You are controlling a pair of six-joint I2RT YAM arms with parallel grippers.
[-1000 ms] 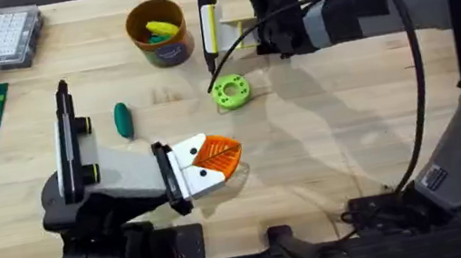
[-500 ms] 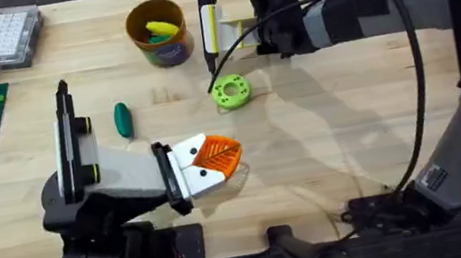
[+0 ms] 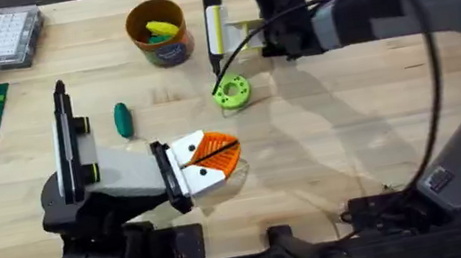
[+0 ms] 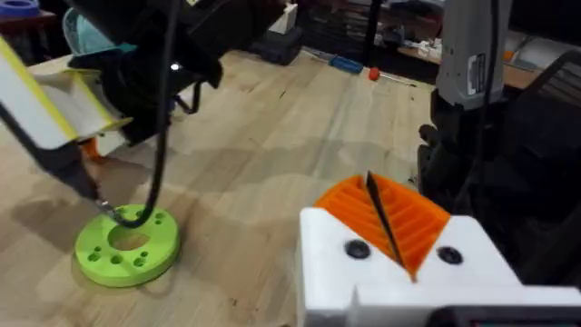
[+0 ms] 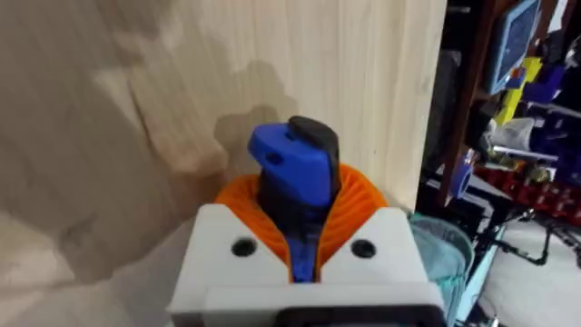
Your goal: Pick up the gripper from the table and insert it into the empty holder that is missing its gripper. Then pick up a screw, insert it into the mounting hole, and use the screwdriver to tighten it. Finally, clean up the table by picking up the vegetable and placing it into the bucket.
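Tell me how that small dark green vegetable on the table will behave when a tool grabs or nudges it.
The vegetable looks smooth and rounded, so it may slip between pads. Its oblong shape lying flat on the table suggests it could roll sideways if nudged. Being small, it is probably light.

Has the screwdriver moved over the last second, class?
Yes. The screwdriver, clamped in the right gripper, has shifted slightly right, away from the bucket.

— How are the arms finished?
— Dark grey and black links are seen, with a black cable looped along the right arm.
— And the grippers?
— White fingers with orange ribbed pads and two dark screws are shown on the left gripper.
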